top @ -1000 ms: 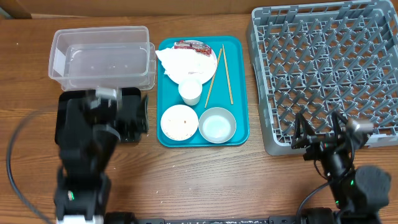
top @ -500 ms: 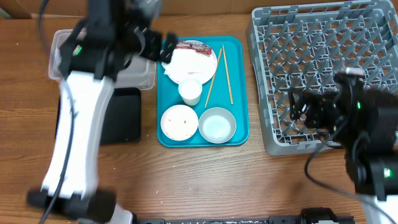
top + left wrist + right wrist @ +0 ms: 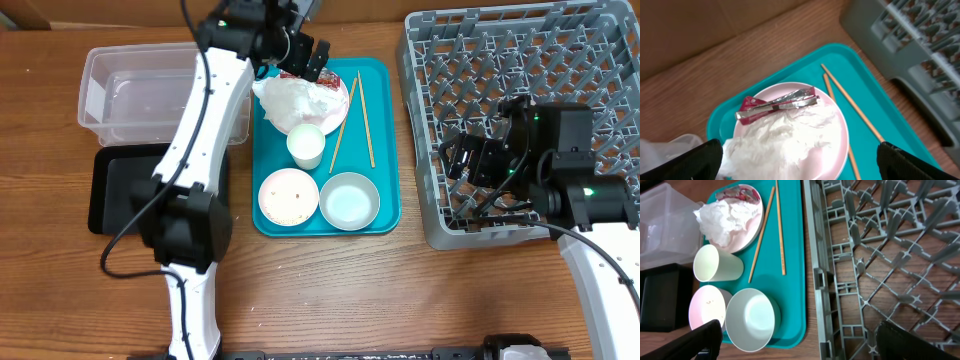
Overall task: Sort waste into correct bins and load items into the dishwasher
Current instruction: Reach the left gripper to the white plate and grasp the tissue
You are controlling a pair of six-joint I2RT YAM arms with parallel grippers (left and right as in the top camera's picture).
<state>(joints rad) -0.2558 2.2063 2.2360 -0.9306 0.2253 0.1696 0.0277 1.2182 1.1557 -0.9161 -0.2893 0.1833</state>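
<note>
My left gripper (image 3: 305,58) (image 3: 800,167) is open and empty, hovering over the white plate (image 3: 337,105) (image 3: 837,135). The plate holds the crumpled napkin (image 3: 288,102) (image 3: 782,137) and the red-and-brown wrapper (image 3: 777,102). Chopsticks (image 3: 366,120) (image 3: 852,105) lie to the plate's right. The white cup (image 3: 306,146), the small white bowl (image 3: 288,196) with rice grains and the other white bowl (image 3: 349,200) (image 3: 752,320) stand nearer. My right gripper (image 3: 462,160) (image 3: 812,342) is open and empty over the dish rack's (image 3: 540,90) left front edge.
All the dishes sit on a flat teal tray (image 3: 387,190). The clear tub (image 3: 140,95) stands at the far left, with the black tray (image 3: 120,185) just in front of it. My left arm stretches over the tub's right end.
My left arm has swung from above the black tray to the far end of the teal tray, over the plate. My right arm has moved down over the rack's left front part.
</note>
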